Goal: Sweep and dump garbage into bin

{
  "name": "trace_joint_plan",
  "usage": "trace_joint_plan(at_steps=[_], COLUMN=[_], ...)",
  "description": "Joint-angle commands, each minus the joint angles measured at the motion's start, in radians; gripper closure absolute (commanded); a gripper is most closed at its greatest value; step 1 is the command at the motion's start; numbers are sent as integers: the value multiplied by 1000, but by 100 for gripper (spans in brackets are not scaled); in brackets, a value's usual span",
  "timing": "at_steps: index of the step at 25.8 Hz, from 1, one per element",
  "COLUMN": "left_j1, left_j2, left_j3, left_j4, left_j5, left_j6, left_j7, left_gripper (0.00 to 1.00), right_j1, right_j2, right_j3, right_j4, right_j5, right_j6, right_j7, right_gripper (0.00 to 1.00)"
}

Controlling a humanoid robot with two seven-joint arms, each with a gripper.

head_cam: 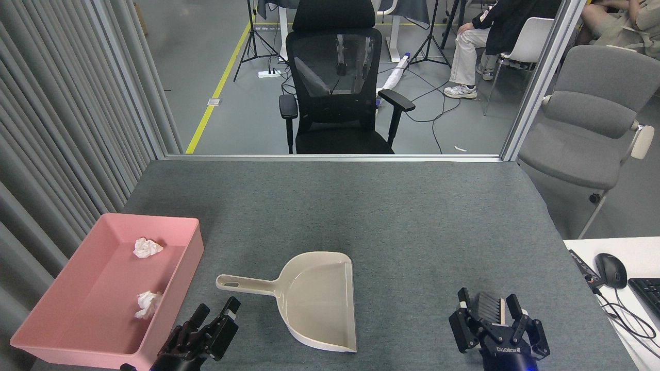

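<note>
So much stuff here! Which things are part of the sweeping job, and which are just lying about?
Part of the job:
- two tissue wads, already in the pink bin
- beige dustpan
- brush
- left gripper, right gripper, both open

Just lying about:
- black office chair
- grey chair
- computer mouse
- keyboard

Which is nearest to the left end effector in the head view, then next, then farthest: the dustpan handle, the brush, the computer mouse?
From the left end effector:
1. Dustpan handle, just above it.
2. Brush, across the table, between the right end effector's fingers.
3. Computer mouse, far right, on the white desk.
</note>
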Motion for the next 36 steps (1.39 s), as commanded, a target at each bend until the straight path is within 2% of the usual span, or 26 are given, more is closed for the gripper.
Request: trace_joint_plan(at_steps=[1, 4, 7, 10, 20, 23, 24, 27, 32, 36], left_j1=[-13, -77, -116, -113, -140, -146, -146, -142, -140, -137], left_j2=[-16, -42, -54, -62, -58, -33, -22, -13, -22, -58], left_j3=[-21, -32, -33, -39, -24, -22, -21, 1, 2, 10], left_j4=[-8, -5, 22, 33, 47, 50, 48, 45, 45, 47], left_j5=[-198, -294, -382, -396, -475, -506, -532, -581, -586, -586], left_j6=[-28, -17, 21, 42, 46, 27, 19, 7, 18, 53], left_j7=[3, 35, 87, 129, 125, 125, 125, 125, 119, 119], left_gripper=[10, 16, 16, 15, 16, 12, 7, 6, 8, 8], right_j1=[-64, -74, -110, -125, -131, -130, -130, -130, -131, -128], right_j2=[10, 28, 31, 39, 24, -2, -10, -13, -12, -13], right_j3=[33, 48, 53, 56, 68, 66, 66, 66, 68, 69], right_j4=[33, 40, 78, 109, 127, 127, 127, 127, 127, 127], right_j5=[88, 107, 107, 107, 115, 124, 124, 124, 126, 124], right_j6=[33, 51, 71, 71, 64, 62, 64, 67, 60, 4], right_j7=[5, 5, 5, 3, 2, 0, 0, 0, 0, 0], right_gripper=[0, 0, 0, 0, 0, 0, 0, 0, 0, 0])
